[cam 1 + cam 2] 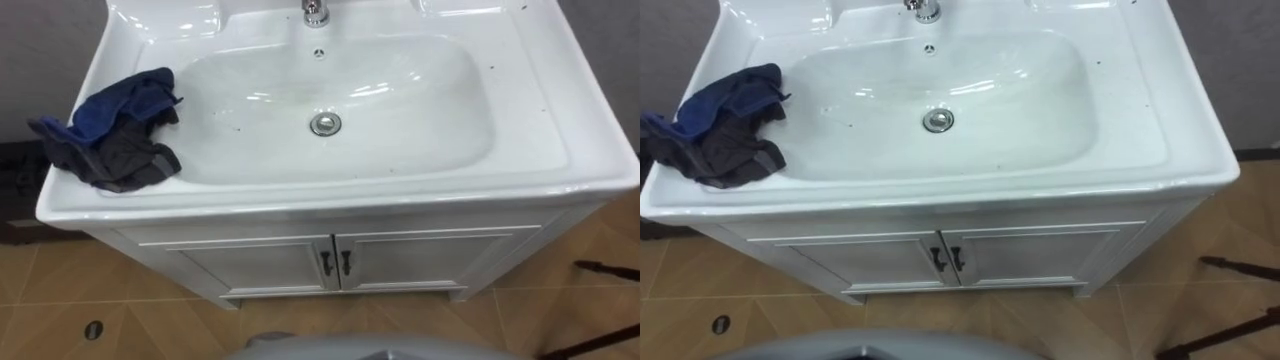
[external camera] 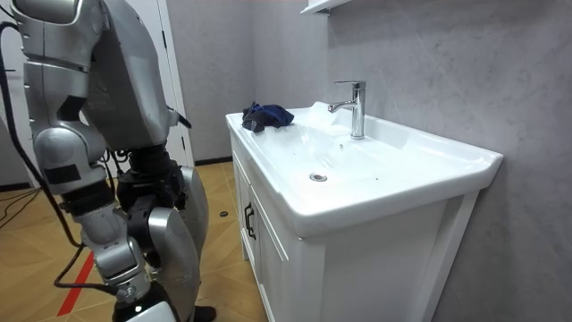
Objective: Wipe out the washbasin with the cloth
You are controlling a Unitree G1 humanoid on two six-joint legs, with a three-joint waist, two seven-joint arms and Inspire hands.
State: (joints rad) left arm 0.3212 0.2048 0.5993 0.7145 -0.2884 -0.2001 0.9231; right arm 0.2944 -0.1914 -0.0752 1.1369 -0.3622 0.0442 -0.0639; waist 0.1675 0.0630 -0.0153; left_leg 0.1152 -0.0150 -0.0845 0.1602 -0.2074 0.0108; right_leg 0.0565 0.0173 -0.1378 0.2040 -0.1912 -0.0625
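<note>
Basin [image 1: 250, 160]: a white bowl set in a white vanity cabinet [image 1: 400, 262]; a few dark specks showed on the bowl and rim near the drain [image 1: 325, 124].
Cloth [image 1: 115, 130]: a crumpled blue and grey rag lay on the basin's left rim, partly spilling over the outer edge.
Faucet [image 2: 355, 107]: chrome, at the back edge.
Robot: stood facing the cabinet front, close to it.
Hands: how far open they were, or whether they held anything, I cannot tell.
Stage: the scene fitted either a wipe still ahead or one finished.
Wiping well: bunch the rag flat under the palm and sweep towards the drain.
</note>
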